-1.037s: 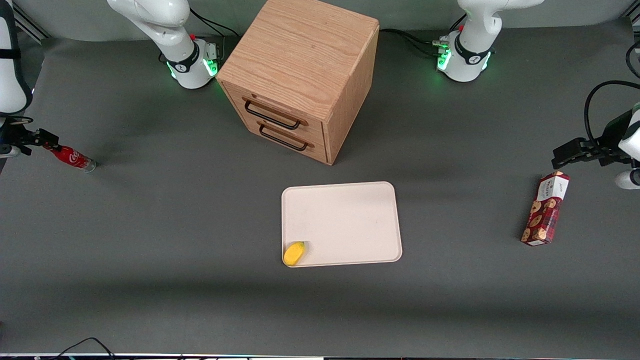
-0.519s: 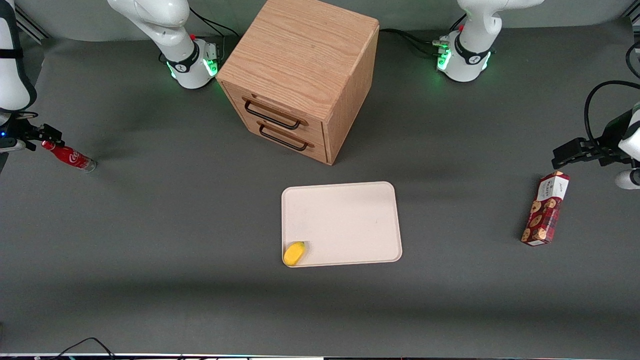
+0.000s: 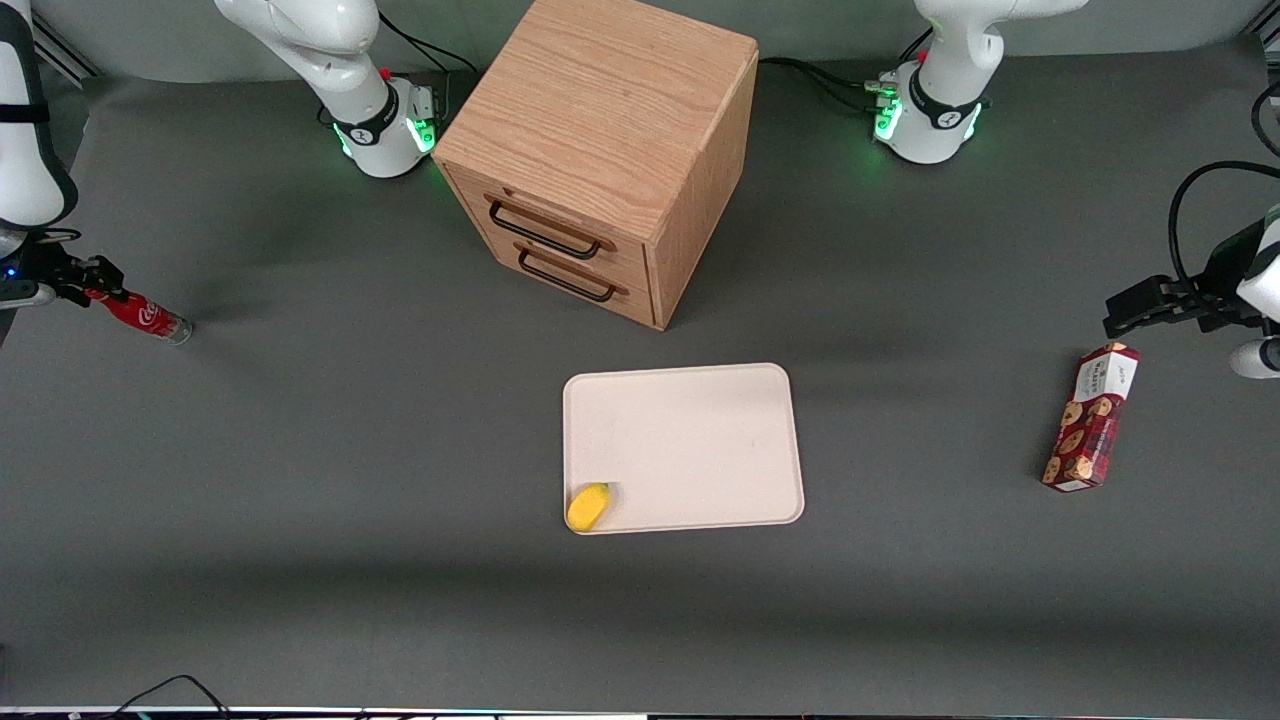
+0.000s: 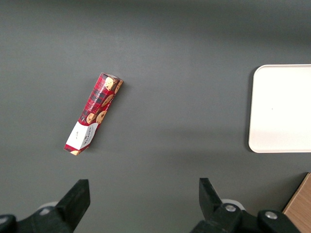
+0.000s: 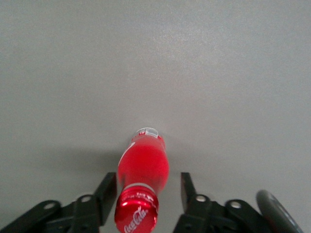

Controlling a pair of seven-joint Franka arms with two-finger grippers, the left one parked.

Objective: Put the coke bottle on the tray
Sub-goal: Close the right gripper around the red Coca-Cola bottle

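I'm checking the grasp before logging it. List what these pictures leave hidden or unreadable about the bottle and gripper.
- Contact: in the right wrist view the gripper straddles the coke bottle with gaps showing, fingers open; no touch visible.
- Gripper in the front view: the picture's edge cuts its body off.
- Bottle neck in the front view: the fingers cover it.
- Yellow object on the tray: too small to identify.

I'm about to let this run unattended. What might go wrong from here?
The gripper is open astride the coke bottle, fingers near its cap end; such a grip may let the slim bottle pivot or slip. The tray lies well toward the table's middle, so the carry is long. A yellow object fills the tray's near corner; the bottle might knock it.
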